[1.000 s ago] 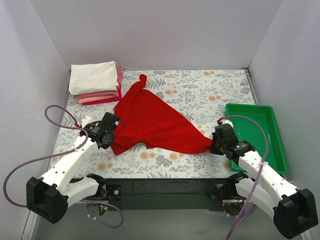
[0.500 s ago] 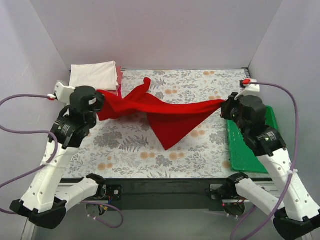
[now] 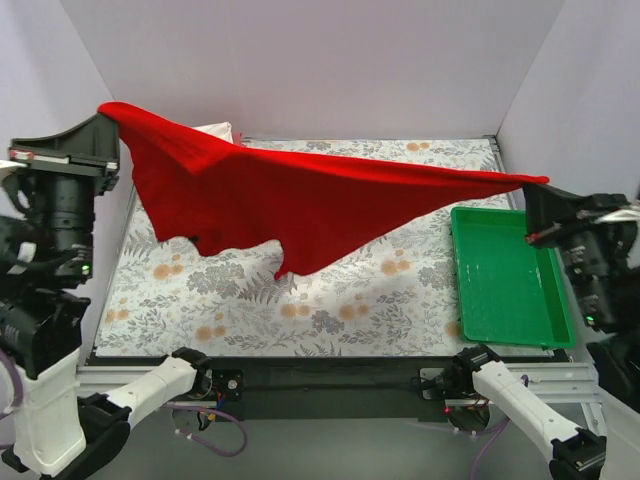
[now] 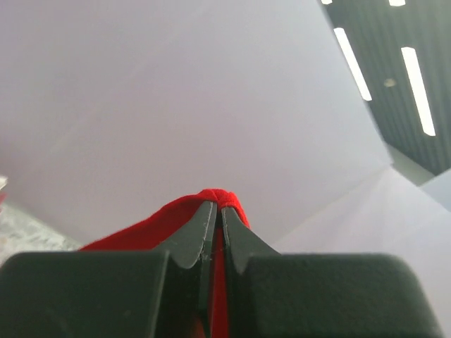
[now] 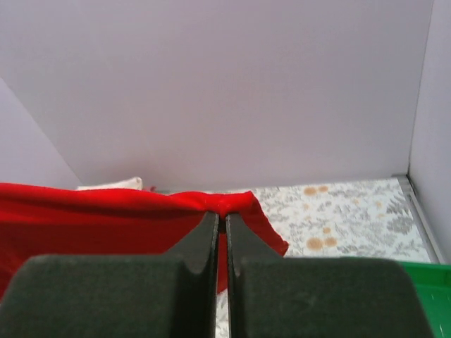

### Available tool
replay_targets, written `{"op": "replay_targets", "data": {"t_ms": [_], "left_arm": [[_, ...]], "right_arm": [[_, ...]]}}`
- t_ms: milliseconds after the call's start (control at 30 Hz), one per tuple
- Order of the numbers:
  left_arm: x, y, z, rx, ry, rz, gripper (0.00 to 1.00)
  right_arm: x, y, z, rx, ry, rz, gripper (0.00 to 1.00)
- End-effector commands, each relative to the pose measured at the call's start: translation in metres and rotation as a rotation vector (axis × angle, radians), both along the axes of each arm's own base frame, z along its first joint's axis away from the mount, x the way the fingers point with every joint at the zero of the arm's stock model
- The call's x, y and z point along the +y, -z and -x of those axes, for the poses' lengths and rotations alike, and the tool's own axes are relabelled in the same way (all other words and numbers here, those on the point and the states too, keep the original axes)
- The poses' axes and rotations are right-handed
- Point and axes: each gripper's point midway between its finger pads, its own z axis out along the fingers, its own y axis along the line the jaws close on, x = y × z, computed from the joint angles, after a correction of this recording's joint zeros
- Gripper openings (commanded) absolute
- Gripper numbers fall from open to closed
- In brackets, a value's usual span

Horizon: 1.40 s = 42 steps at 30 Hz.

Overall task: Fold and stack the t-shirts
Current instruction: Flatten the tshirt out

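While the grey floral-patterned table surface [image 3: 400, 285] fills the middle of the overhead view, the plain bright red cloth t-shirt [image 3: 300, 200] hangs stretched above it. The shirt runs from the upper left of the frame to the right edge. Its lower edge sags in an uneven curve toward the centre. The green rectangular plastic tray [image 3: 505, 300] lies at the right of the table, below the shirt's tapering right end. At the upper left, the left gripper [image 3: 103, 113] has its jaws closed tight on one corner of the shirt. In the left wrist view, a small red fold bulges past the fingertips. At the right edge, the right gripper [image 3: 536, 188] is likewise clamped on the opposite corner. A sliver of white folded cloth [image 3: 218, 130] shows behind the shirt's upper left edge.
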Motion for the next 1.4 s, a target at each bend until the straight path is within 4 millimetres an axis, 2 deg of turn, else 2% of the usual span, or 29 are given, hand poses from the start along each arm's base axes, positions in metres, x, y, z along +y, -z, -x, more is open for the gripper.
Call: {"op": "replay_targets", "data": {"t_ms": [0, 33, 167, 267, 300, 367, 433, 467, 533, 567, 633, 667, 700, 733, 767, 800, 833, 867, 900, 933, 1000, 1033, 1067, 1167, 1233, 1267, 1300, 1333, 1367], "left_arm": [[-0.002, -0.037, 0.025, -0.119, 0.042, -0.082, 0.00], [0.001, -0.051, 0.037, -0.161, 0.048, -0.078, 0.00], [-0.003, -0.069, 0.049, -0.219, 0.084, -0.102, 0.00], [-0.008, -0.069, 0.035, -0.212, 0.069, -0.126, 0.00], [-0.010, -0.065, 0.025, -0.192, 0.056, -0.133, 0.00], [-0.016, -0.053, -0.006, -0.129, 0.021, -0.160, 0.00], [-0.016, -0.041, -0.032, -0.068, -0.031, -0.168, 0.00], [-0.018, -0.028, -0.061, -0.014, -0.086, -0.178, 0.00], [-0.021, -0.014, -0.091, 0.045, -0.138, -0.195, 0.00], [-0.026, 0.001, -0.121, 0.101, -0.187, -0.236, 0.00], [-0.032, 0.008, -0.147, 0.129, -0.218, -0.258, 0.00], [-0.031, 0.013, -0.158, 0.148, -0.255, -0.286, 0.00], [-0.042, 0.031, -0.188, 0.191, -0.256, -0.321, 0.00], [-0.042, 0.020, -0.193, 0.162, -0.255, -0.318, 0.00], [-0.048, 0.023, -0.206, 0.164, -0.246, -0.338, 0.00], [-0.052, 0.031, -0.226, 0.175, -0.241, -0.359, 0.00], [-0.053, 0.018, -0.231, 0.135, -0.238, -0.350, 0.00], [-0.052, 0.013, -0.237, 0.117, -0.239, -0.343, 0.00], [-0.055, 0.019, -0.255, 0.121, -0.230, -0.363, 0.00], [-0.051, -0.006, -0.250, 0.043, -0.240, -0.335, 0.00], [-0.051, -0.022, -0.251, -0.019, -0.250, -0.349, 0.00], [-0.049, -0.038, -0.244, -0.078, -0.260, -0.330, 0.00], [-0.051, -0.045, -0.239, -0.109, -0.249, -0.336, 0.00], [-0.051, -0.062, -0.219, -0.186, -0.225, -0.329, 0.00], [-0.056, -0.061, -0.213, -0.192, -0.190, -0.350, 0.00], [-0.057, -0.043, -0.217, -0.146, -0.183, -0.370, 0.00], [-0.056, -0.033, -0.217, -0.122, -0.184, -0.371, 0.00], [-0.054, -0.014, -0.222, -0.072, -0.191, -0.386, 0.00], [-0.047, -0.014, -0.202, -0.073, -0.191, -0.384, 0.00]], "right_arm": [[-0.005, -0.028, 0.029, -0.085, -0.043, 0.011, 0.01], [-0.007, -0.039, 0.038, -0.113, -0.051, 0.003, 0.01], [-0.002, -0.051, 0.047, -0.138, -0.099, 0.010, 0.01], [-0.002, -0.051, 0.039, -0.127, -0.079, 0.029, 0.01], [0.001, -0.049, 0.030, -0.109, -0.074, 0.041, 0.01], [-0.001, -0.045, 0.016, -0.082, -0.031, 0.069, 0.01], [0.001, -0.035, -0.009, -0.029, 0.009, 0.099, 0.01], [-0.003, -0.030, -0.019, -0.005, 0.055, 0.116, 0.01], [-0.001, -0.015, -0.046, 0.062, 0.101, 0.149, 0.01], [-0.005, -0.013, -0.055, 0.069, 0.148, 0.155, 0.01], [-0.004, 0.002, -0.080, 0.106, 0.199, 0.199, 0.01], [-0.008, -0.002, -0.088, 0.089, 0.238, 0.196, 0.01], [-0.004, 0.006, -0.103, 0.112, 0.248, 0.236, 0.01], [-0.003, 0.004, -0.110, 0.112, 0.256, 0.251, 0.01], [0.001, 0.002, -0.119, 0.104, 0.249, 0.258, 0.01], [0.002, 0.008, -0.139, 0.131, 0.258, 0.281, 0.01], [0.002, 0.000, -0.146, 0.116, 0.254, 0.275, 0.01], [0.012, 0.002, -0.165, 0.122, 0.204, 0.285, 0.01], [0.009, -0.003, -0.174, 0.113, 0.194, 0.281, 0.01], [-0.006, -0.007, -0.184, 0.113, 0.212, 0.257, 0.01], [-0.001, -0.029, -0.198, 0.063, 0.153, 0.245, 0.01], [-0.004, -0.038, -0.201, 0.040, 0.152, 0.248, 0.01], [-0.001, -0.053, -0.198, 0.003, 0.130, 0.250, 0.01], [0.002, -0.050, -0.206, 0.003, 0.090, 0.251, 0.01], [0.004, -0.042, -0.206, 0.011, 0.065, 0.255, 0.01], [0.006, -0.017, -0.207, 0.058, 0.049, 0.258, 0.01], [0.007, -0.007, -0.206, 0.067, 0.037, 0.262, 0.01], [0.014, 0.006, -0.205, 0.074, -0.005, 0.270, 0.01], [0.016, 0.013, -0.197, 0.074, -0.024, 0.276, 0.01]]}}
